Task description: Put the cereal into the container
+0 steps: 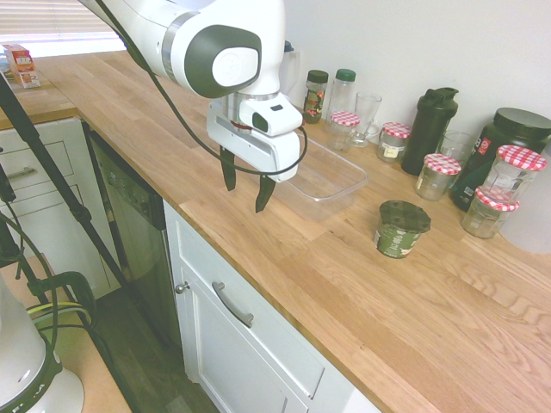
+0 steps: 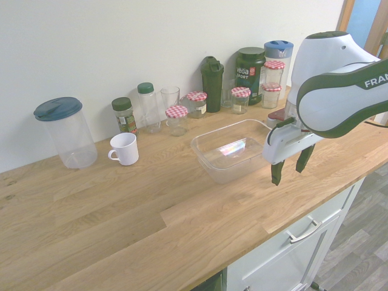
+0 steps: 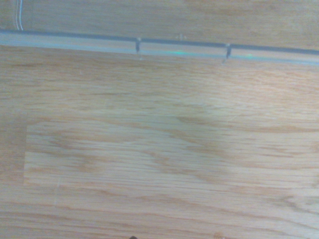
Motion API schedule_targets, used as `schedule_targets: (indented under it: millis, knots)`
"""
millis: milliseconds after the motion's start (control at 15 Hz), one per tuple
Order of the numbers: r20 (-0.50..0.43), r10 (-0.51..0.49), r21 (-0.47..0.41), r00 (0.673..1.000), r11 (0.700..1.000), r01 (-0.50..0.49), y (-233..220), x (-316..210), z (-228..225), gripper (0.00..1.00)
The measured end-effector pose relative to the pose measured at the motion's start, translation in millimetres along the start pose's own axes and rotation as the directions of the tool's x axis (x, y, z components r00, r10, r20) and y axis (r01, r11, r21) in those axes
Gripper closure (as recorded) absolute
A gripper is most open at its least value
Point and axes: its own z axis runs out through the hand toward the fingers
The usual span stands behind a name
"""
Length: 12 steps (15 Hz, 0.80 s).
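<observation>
End effector (image 1: pixel 246 191) fingers spread, nothing between them, up near the centre of the first exterior view, likely clear for an approach! The squat dark green cup with a flat lid (image 1: pixel 400 229) sits upright, right of centre, beside the shallow clear plastic tub (image 1: pixel 355 191), whose open top probably awaits it.

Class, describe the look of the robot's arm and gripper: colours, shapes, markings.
A glossy white arm with rounded, dark green-grey joint covers, "FRAN" lettering and a black cable; its gripper has a white, blocky body and two dark, tapering fingers.
</observation>
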Motion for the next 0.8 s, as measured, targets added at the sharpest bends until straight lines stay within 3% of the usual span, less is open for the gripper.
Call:
schedule_targets:
  millis: [467, 800]
  knots:
    - [-0.063, 0.085, 0.067, 0.994, 0.994, -0.08, 2.7, 38.6, -36.0, 0.0]
    - [-0.11, 0.217, 0.089, 0.97, 0.974, -0.208, 58.2, 113.3, -60.1, 0.0]
